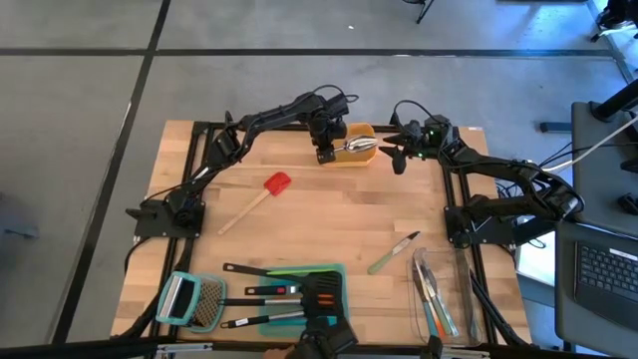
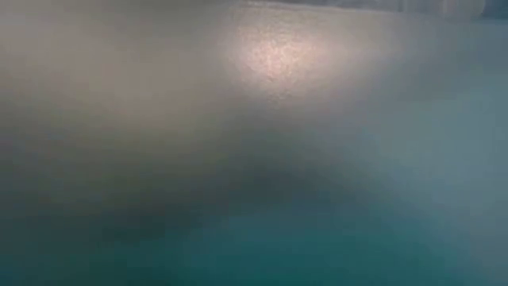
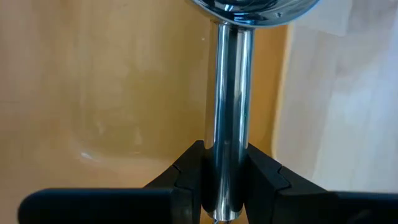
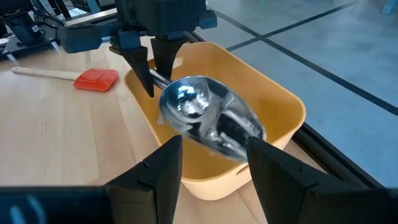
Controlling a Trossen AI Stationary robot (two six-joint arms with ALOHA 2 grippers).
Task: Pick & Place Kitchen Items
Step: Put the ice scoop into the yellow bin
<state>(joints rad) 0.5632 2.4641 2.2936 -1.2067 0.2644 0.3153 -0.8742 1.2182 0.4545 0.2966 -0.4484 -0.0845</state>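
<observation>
An orange container (image 1: 361, 158) stands at the table's far edge, near the middle. A silver scoop (image 1: 359, 147) lies over its opening, bowl (image 4: 208, 118) toward the right. My left gripper (image 1: 325, 152) is shut on the scoop's handle at the container's left end. My right gripper (image 1: 399, 158) waits open just right of the container; its fingers (image 4: 158, 171) stand short of the scoop's bowl. A red spatula (image 1: 276, 183) with a wooden handle lies flat on the table to the left. The low view shows only blur. My left gripper pinches the scoop's round silver handle (image 3: 229, 155) between its two fingers (image 4: 142, 65), near the handle's free end. The fingers come steeply from above and lie across the handle. The bowl reaches out over the container's inside; whether it rests on the container, I cannot tell.
A green-handled knife (image 1: 394, 252) lies right of centre. At the near edge a teal tray (image 1: 334, 271) holds dark utensils, with a light-blue-handled grater (image 1: 189, 301) beside it. A clear container (image 1: 439, 294) with several utensils stands near right. Bare wood fills the middle.
</observation>
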